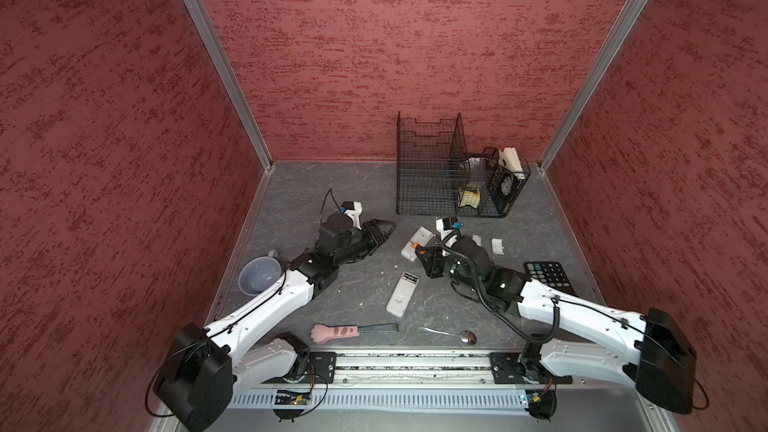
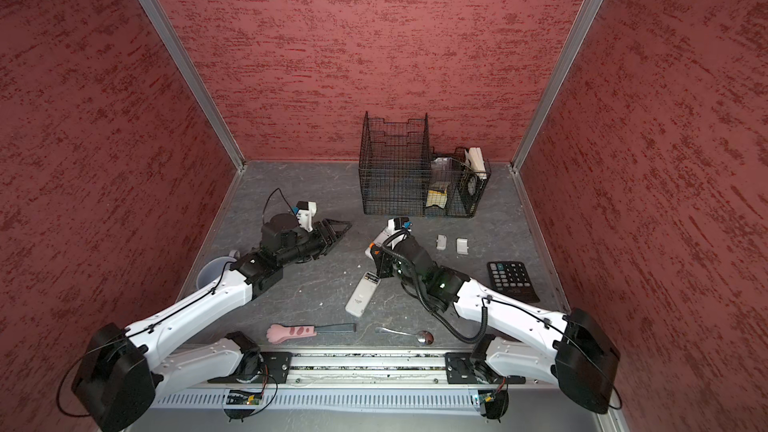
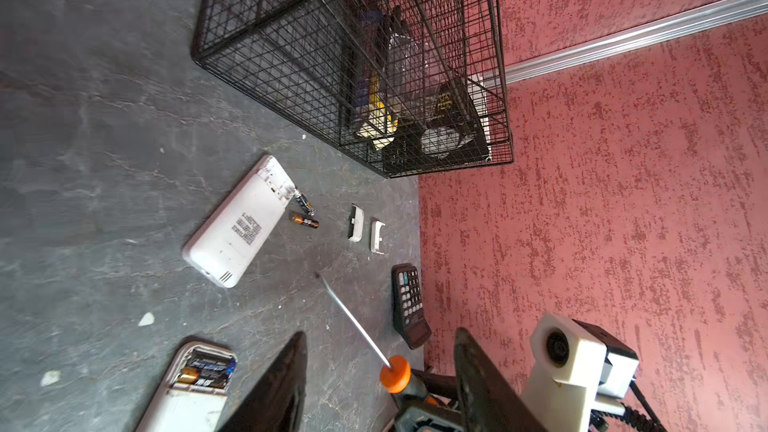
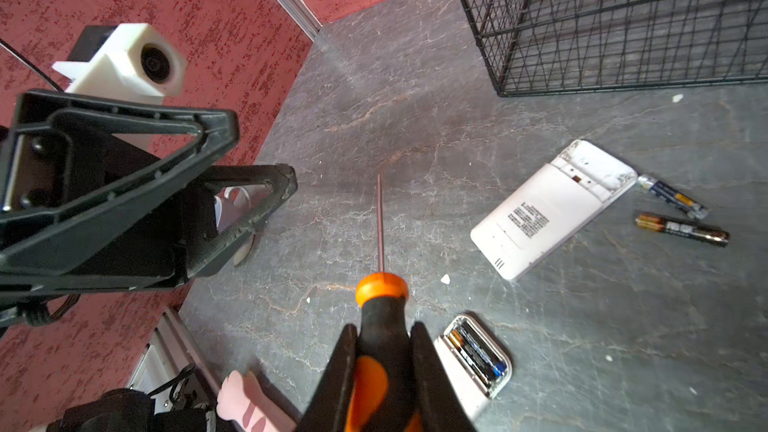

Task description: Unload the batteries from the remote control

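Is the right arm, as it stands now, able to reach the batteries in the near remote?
Probably yes: the batteries lie uncovered just beside the right tool, nothing between. But it is shut on the screwdriver, so only the tip could pry.

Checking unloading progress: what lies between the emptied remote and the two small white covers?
Two loose batteries lie between the remote and the covers, clearest in the left wrist view.

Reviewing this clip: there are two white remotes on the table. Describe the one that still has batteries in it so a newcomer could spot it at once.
Start at the black wire basket at the back of the table. Come toward the front past the first white remote, whose bay is empty with two batteries loose beside it. The loaded remote lies nearer the front, its open bay showing dark batteries inside.
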{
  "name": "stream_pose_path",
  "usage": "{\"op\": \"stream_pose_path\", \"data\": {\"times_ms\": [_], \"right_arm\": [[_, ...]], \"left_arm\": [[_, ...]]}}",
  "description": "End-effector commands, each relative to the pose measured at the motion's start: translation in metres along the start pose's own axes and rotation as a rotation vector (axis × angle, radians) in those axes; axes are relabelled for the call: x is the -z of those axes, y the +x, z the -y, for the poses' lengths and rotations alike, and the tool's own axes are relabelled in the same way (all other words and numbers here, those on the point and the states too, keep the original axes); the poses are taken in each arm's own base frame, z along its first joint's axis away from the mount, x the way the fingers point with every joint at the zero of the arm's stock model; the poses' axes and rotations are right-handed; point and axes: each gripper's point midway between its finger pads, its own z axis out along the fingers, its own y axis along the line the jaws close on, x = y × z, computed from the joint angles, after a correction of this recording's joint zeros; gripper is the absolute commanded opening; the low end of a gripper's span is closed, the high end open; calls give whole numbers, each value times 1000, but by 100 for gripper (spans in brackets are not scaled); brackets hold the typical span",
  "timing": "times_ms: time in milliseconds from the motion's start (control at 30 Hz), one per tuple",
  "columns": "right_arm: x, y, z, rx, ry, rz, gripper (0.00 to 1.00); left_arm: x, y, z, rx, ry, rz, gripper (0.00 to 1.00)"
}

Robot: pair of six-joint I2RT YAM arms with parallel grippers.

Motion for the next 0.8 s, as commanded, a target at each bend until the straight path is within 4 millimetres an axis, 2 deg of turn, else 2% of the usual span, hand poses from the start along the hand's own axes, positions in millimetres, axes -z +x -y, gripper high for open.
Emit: {"op": "stream_pose_path", "data": {"times_ms": [0, 167, 333, 533, 767], "right_arm": [[13, 2, -4, -50, 3, -64, 0], [22, 15, 5, -146, 59, -139, 0], [28, 22, 6, -200, 66, -177, 0], [38, 23, 10, -213, 108, -209, 0], [50, 27, 17, -280, 131, -238, 0]], "left_arm": [[13, 10, -35, -20, -112, -17, 56], [28, 20, -52, -55, -159, -32, 57], [37, 34, -63, -114, -206, -80, 58], [42, 60, -82, -203, -302, -161, 65], [43, 87, -93, -341, -379, -223, 65]]}}
